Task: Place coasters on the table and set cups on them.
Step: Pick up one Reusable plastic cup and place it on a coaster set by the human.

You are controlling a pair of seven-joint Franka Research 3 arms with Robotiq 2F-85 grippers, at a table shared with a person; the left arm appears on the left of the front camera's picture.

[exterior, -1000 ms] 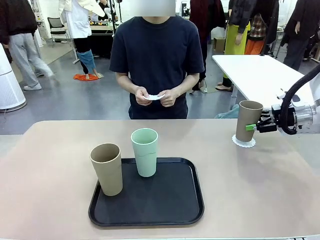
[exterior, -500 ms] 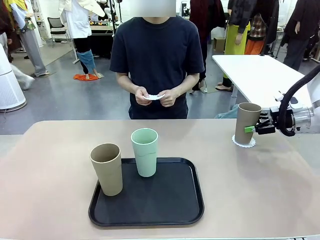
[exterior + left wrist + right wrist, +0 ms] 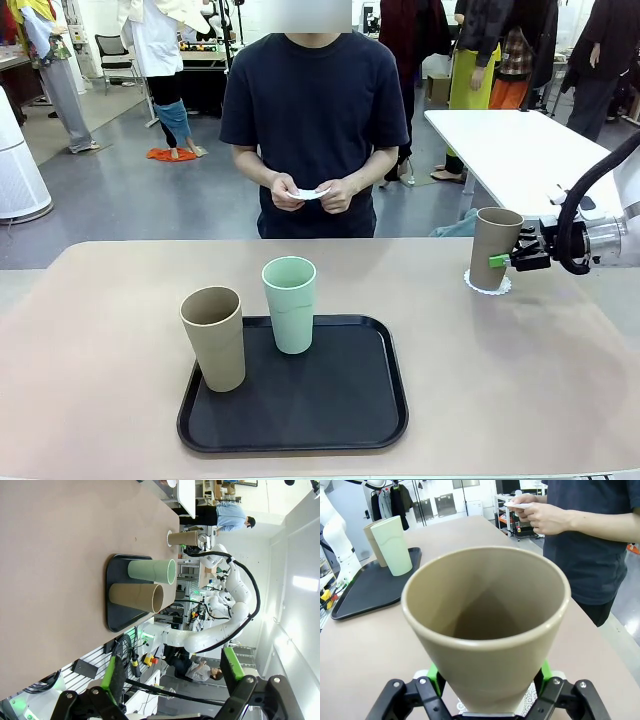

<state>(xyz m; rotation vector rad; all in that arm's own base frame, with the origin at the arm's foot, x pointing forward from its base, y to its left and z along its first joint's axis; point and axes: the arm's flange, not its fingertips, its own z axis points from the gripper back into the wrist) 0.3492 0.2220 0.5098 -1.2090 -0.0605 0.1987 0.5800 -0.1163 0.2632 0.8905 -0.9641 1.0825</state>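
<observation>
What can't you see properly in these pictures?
- Front view: middle of the coaster, covered by the tan cup in the right gripper; whether they touch is unclear.
- Front view: white pieces in the person's hands, too small to count.
- Right wrist view: second tan cup, mostly behind the mint cup.

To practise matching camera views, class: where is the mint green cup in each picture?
Front view: mint green cup left of centre, on the black tray.
Left wrist view: the cup at centre, turned sideways.
Right wrist view: the cup at upper left.
Shared landmark: the black tray.
</observation>
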